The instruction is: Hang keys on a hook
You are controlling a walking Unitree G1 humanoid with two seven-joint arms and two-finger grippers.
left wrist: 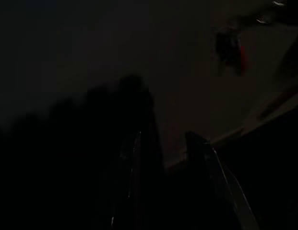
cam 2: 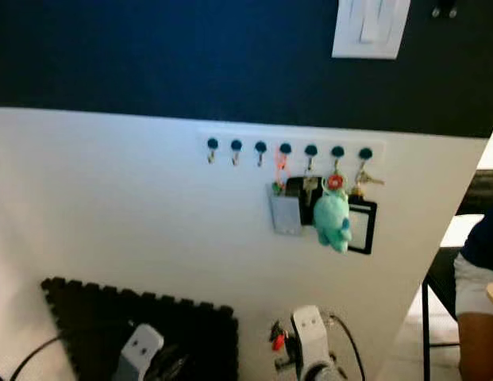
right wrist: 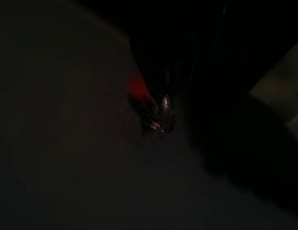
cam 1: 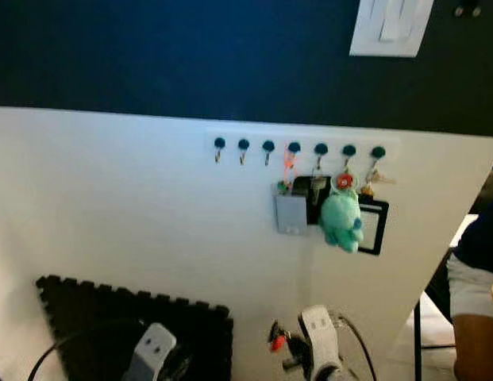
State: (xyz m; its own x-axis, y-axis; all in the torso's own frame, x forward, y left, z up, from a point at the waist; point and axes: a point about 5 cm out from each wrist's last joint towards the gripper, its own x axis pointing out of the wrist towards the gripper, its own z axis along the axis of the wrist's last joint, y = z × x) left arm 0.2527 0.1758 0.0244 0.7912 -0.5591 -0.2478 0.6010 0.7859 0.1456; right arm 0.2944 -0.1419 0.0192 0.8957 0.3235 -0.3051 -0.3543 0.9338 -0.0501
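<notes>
Keys (cam 1: 276,341) w/ red tag sit low by the right gripper (cam 1: 298,349), seemingly in its fingers; grip too dark to confirm. Left gripper (left wrist: 163,158) idle, fingers apart. Hook rack (cam 1: 298,148) is well above: three left hooks (cam 1: 243,147) free. Lift slowly, aim the ring at a free hook, avoid the green plush (cam 1: 341,218).

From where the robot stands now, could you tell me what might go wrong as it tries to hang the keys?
1. The right four hooks are crowded with a teal plush and tags; aiming there could snag or knock them. The three left hooks look free.
2. The keys with the red tag sit low by the right gripper; the long lift could swing or drop them.
</notes>
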